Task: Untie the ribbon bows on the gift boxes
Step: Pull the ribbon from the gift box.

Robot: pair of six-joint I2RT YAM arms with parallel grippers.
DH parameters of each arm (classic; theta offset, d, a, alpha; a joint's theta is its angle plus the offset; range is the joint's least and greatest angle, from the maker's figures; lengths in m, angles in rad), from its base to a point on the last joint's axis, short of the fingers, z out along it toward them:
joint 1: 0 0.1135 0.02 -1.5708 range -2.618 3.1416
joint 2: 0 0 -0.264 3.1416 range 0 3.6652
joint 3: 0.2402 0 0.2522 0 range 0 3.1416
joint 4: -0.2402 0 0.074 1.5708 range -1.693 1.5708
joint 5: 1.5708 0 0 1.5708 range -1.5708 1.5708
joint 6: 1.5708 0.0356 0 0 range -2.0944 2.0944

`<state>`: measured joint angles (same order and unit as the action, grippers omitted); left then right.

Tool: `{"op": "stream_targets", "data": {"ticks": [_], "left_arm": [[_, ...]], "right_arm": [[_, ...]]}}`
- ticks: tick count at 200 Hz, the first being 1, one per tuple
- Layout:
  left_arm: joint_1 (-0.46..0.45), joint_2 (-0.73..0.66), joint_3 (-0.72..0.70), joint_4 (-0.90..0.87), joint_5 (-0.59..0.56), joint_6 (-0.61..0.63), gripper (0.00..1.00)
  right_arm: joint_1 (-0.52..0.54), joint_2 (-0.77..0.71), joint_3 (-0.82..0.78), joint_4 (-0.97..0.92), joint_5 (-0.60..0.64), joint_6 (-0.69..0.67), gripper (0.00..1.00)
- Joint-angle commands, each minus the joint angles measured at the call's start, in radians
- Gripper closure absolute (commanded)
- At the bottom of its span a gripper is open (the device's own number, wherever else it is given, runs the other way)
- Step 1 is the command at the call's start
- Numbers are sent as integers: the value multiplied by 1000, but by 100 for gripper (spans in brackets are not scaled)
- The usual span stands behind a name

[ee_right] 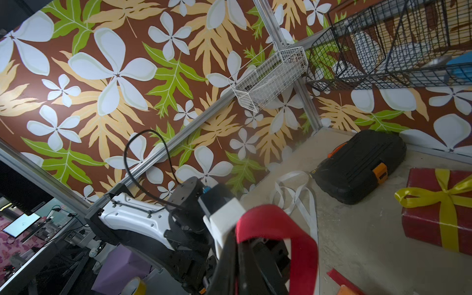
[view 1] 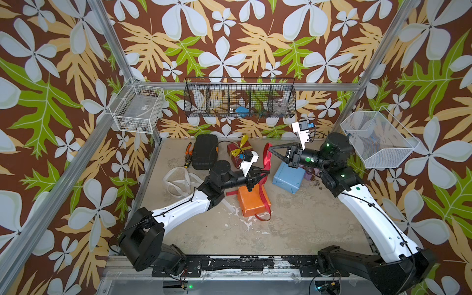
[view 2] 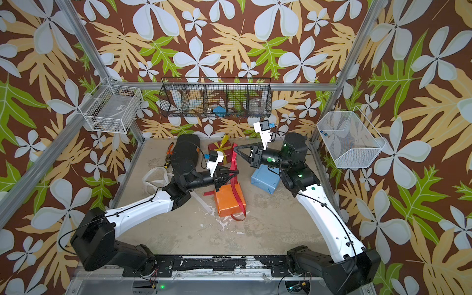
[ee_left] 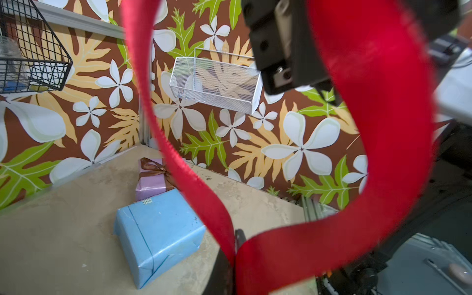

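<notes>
In a top view, the left arm reaches from lower left toward centre, its left gripper (view 1: 265,174) clamped on the red ribbon (view 1: 264,189) over the orange box (view 1: 252,203). From lower right, the right gripper (view 1: 271,150) points left at the ribbon's raised loop, jaws slightly apart.

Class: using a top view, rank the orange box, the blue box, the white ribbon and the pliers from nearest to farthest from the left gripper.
From the left gripper:
1. Orange box, just below it.
2. Blue box, toward the right arm.
3. White ribbon, beyond the left arm.
4. Pliers, back corner beside the black case.
</notes>
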<state>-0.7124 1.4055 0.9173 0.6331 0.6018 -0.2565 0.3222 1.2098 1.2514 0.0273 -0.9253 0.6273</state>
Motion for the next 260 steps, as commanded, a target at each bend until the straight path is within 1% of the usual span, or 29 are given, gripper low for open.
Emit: {"op": "stream_targets", "data": {"ticks": [1, 29, 46, 61, 75, 96, 110, 137, 154, 167, 206, 221, 240, 260], "left_arm": [[-8, -65, -40, 7, 46, -113, 100], [-9, -155, -82, -22, 68, -187, 100], [-6, -189, -81, -82, 34, -209, 100], [23, -198, -65, -134, -17, -257, 100], [89, -195, -77, -92, -9, -385, 100], [207, -194, -148, 120, 40, -618, 100], [256, -193, -166, 202, 68, -710, 100], [263, -217, -130, 152, 72, -694, 100], [263, -236, -133, 144, 76, -696, 100], [263, -244, -135, 129, 79, -695, 100], [261, -237, -140, 149, 92, -726, 100], [261, -224, -133, 170, 109, -751, 100], [261, -211, -122, 206, 130, -787, 100], [263, -197, -82, 147, 131, -783, 100]], "right_arm": [[2, -13, -26, -65, 119, -84, 0], [1, -9, -53, -183, 311, -166, 0], [1, -12, -82, -220, 424, -201, 0], [1, -24, -127, -218, 485, -215, 0], [2, -41, -177, -203, 523, -214, 0], [1, -47, -233, -203, 566, -221, 0], [1, -43, -273, -204, 572, -238, 0], [6, -20, -399, -131, 525, -247, 0], [17, 19, -478, -72, 515, -257, 0], [33, 60, -509, -39, 503, -267, 0], [108, 200, -525, 23, 498, -296, 0], [126, 251, -518, 24, 541, -303, 0], [133, 309, -510, 21, 553, -303, 0], [132, 343, -519, 19, 588, -294, 0]]}}
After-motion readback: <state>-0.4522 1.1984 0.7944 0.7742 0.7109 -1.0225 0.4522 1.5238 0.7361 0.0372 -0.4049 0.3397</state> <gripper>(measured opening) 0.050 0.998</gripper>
